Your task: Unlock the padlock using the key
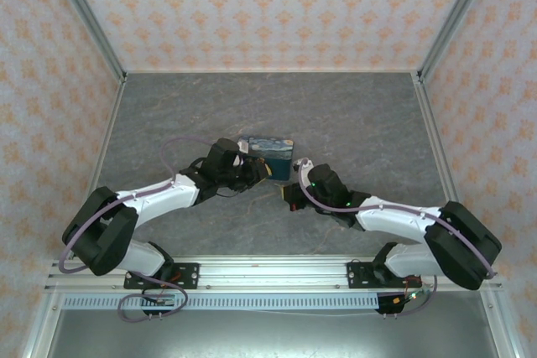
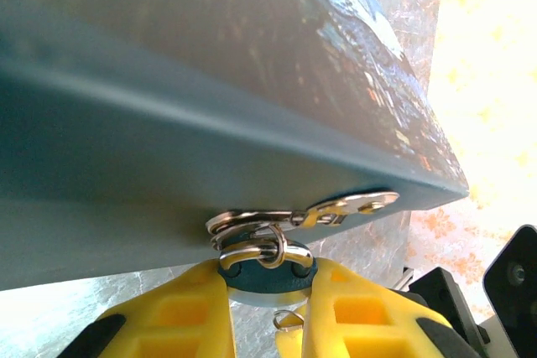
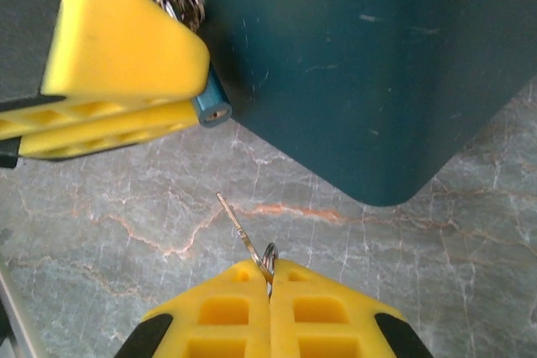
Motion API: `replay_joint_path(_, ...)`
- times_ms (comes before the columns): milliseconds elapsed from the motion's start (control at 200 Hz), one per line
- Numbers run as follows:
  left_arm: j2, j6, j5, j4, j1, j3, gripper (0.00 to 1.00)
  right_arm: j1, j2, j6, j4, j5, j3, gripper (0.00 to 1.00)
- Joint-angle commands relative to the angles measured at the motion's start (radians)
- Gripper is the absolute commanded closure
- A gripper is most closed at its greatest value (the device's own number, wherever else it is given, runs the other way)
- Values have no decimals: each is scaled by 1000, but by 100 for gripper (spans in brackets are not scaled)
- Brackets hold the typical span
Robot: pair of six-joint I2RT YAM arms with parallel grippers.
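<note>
Padlock (image 3: 211, 105): hangs from tin (image 3: 361, 56) hasp (image 2: 336, 210), clamped by left gripper (image 2: 267, 287). Key (image 3: 242, 232): pinched in closed right gripper (image 3: 270, 282), tip aimed 11 o'clock, keyhole (image 3: 220, 113) at 12. Risk: angled tip skids past; thin key swivels.

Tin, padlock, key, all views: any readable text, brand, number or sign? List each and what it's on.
No readable text in any view.
tin: plain teal sides and a painted picture on top, no lettering.
padlock: no brand or number visible on the part that shows.
key: too thin and small to show any stamp.
</note>
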Motion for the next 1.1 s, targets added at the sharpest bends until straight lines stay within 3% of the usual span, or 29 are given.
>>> replay_joint_path(0, -38, -31, -21, 9, -5, 41, 81, 9, 16, -15, 79, 62, 28, 100)
replay_joint_path(540, -53, -30, -36, -32, -5, 59, 82, 20, 80, -8, 173, 69, 47, 100)
replay_joint_path(1096, -65, -15, -52, -64, -5, 60, 82, 42, 105, 0, 144, 132, 70, 100)
